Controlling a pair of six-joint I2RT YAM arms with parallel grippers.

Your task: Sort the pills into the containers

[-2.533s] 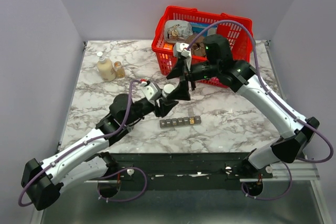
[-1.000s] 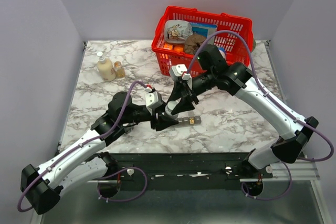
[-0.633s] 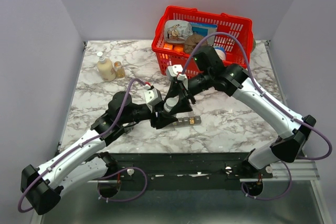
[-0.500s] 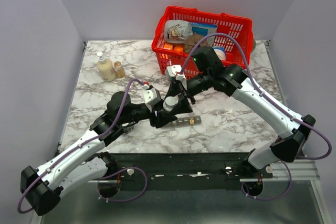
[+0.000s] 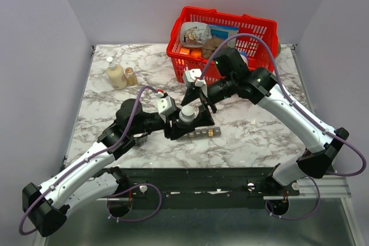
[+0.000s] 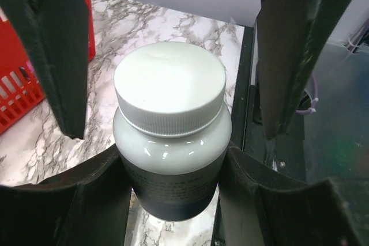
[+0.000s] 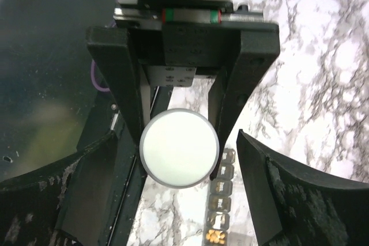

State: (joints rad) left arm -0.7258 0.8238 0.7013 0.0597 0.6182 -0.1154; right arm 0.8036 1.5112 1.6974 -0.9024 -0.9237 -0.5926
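Dark grey plastic compartment strip (image 5: 202,133) lies flat on the marble tabletop (image 5: 109,105), long axis left-right, beside the white-capped bottle (image 5: 187,114) clamped upright in left gripper (image 6: 173,197) jaws. Right gripper (image 7: 181,165) jaws stand open around its cap.

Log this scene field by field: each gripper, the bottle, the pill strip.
left gripper: shut on pill bottle
right gripper: open, one finger on each side of the white cap, gaps showing
pill bottle: cap on
containers: grey strip on the marble table, beside the bottle; orange bits in one compartment
red basket: back of table
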